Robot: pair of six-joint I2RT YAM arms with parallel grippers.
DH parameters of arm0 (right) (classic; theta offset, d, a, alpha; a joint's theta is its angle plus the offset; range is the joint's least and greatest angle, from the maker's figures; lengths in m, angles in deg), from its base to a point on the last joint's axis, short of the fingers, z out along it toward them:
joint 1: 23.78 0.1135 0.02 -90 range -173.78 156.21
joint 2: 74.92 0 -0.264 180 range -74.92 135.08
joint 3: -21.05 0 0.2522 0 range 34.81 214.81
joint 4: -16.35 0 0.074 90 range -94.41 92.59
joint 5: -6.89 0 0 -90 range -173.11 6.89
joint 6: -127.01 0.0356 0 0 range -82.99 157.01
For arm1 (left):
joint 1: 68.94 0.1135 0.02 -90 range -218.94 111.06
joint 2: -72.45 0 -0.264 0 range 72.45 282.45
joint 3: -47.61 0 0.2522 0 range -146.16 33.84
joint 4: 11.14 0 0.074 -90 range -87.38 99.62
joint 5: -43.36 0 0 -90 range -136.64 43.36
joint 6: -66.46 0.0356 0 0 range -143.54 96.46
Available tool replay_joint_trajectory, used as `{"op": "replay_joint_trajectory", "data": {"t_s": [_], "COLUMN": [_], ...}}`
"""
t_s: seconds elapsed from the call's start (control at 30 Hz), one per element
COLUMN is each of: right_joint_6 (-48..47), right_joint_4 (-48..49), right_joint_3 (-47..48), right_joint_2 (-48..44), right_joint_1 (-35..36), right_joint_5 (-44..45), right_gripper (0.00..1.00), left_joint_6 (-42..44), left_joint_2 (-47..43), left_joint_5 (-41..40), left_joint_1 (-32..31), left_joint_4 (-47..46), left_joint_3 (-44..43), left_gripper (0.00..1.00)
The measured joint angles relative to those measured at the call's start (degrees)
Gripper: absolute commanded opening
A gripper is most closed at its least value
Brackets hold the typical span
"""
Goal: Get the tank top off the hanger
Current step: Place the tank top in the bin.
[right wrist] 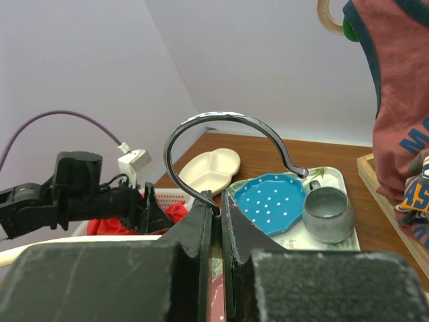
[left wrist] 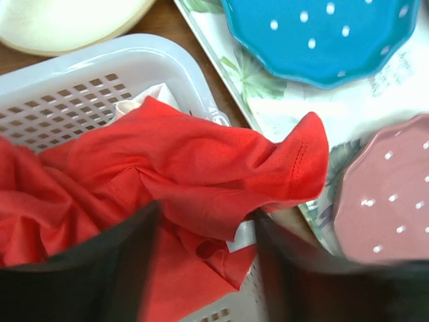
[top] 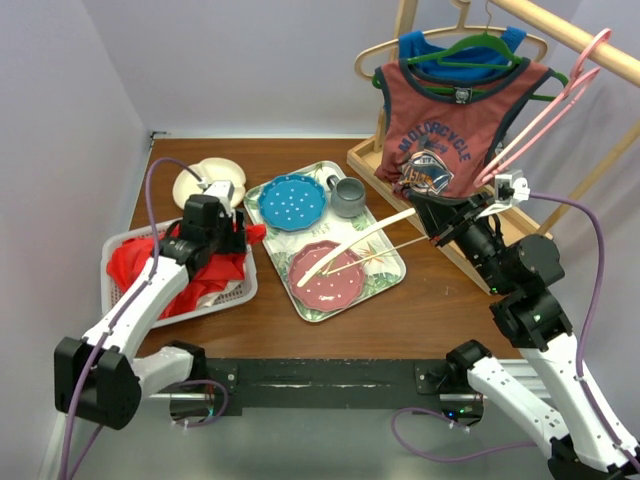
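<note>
Left gripper [left wrist: 204,272]: jaws spread, nothing pinched. Its fingers [left wrist: 100,275] show as dark blurs low in the left wrist view, one on each side of a fold of red cloth; I cannot tell whether the tips touch it.

Directly below it is the red tank top [left wrist: 201,168], off the hanger. It lies crumpled in the white basket [left wrist: 100,74] at the left of the tabletop [top: 440,310], with one corner draped over the basket's right rim towards the tray [left wrist: 281,107].

Right gripper [right wrist: 218,215]: jaws pressed together on the base of the hanger's metal hook [right wrist: 221,115], which arches up above the fingers. The cream hanger [top: 350,250] reaches left from the gripper, bare, its arms above the pink plate [top: 325,270] and the tray.

On the tray:
- blue dotted plate [top: 292,202] at the far end
- grey cup [top: 348,197] just beside the blue plate
- pink plate at the near end

A cream divided dish [top: 205,180] sits beyond the basket.

Behind the right arm, a wooden rack holds a rust-coloured motorcycle shirt [top: 440,130] on a green hanger [top: 470,48]. A pink hanger [top: 560,95] hangs beside it.
</note>
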Motion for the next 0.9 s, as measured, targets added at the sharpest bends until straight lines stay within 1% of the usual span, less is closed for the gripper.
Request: {"op": "replay_joint_trajectory", "data": {"t_s": [0.03,0.07,0.13,0.17,0.37,0.43,0.47,0.53,0.63,0.7,0.83,0.87,0.9], "right_joint_6": [0.0,0.0,0.0,0.0,-0.1,-0.2,-0.3,-0.5,-0.9,-1.4,-2.1,-2.2,-2.3], "right_joint_4": [0.0,0.0,0.0,0.0,0.0,0.0,0.0,-0.1,-0.5,-1.0,-1.4,-1.5,-1.5], "right_joint_3": [0.0,0.0,0.0,0.0,0.0,0.0,0.0,0.0,0.0,0.0,0.0,0.0,0.0], "right_joint_2": [0.0,0.0,0.0,0.0,0.0,0.0,0.0,-0.1,-0.3,-0.5,-1.1,-1.2,-1.2], "right_joint_1": [0.0,0.0,0.0,0.0,0.0,0.0,0.0,0.0,0.0,0.0,0.0,0.0,0.0], "right_joint_5": [0.0,0.0,0.0,0.0,0.0,0.0,0.0,0.0,0.0,0.0,0.0,0.0,0.0], "right_gripper": [0.00,0.00,0.00,0.00,0.00,0.00,0.00,0.00,0.00,0.00,0.00,0.00,0.00], "left_joint_6": [0.0,0.6,0.5,0.5,-1.7,-3.2,-4.0,-6.1,-10.4,-14.8,-24.7,-26.7,-29.3], "left_joint_2": [0.7,1.4,1.3,0.7,-8.0,-9.9,-10.3,-9.7,-7.9,-7.1,-5.9,-5.4,-4.8], "left_joint_5": [0.4,0.6,0.1,-0.9,-7.6,-8.0,-7.5,-8.5,-8.9,-8.5,-7.6,-7.6,-7.6], "left_joint_1": [0.0,-0.1,-0.2,-0.3,0.5,3.2,5.8,10.2,12.6,14.6,21.0,21.9,22.7], "left_joint_4": [-0.1,0.0,0.2,0.4,1.5,2.1,2.6,3.8,5.2,6.2,7.5,7.6,7.9], "left_joint_3": [0.0,0.0,0.0,0.0,0.0,0.0,0.0,0.0,1.4,3.8,10.0,10.9,11.5], "left_gripper": [0.36,0.24,0.12,0.00,0.00,0.00,0.00,0.00,0.00,0.00,0.00,0.01,0.08]}}
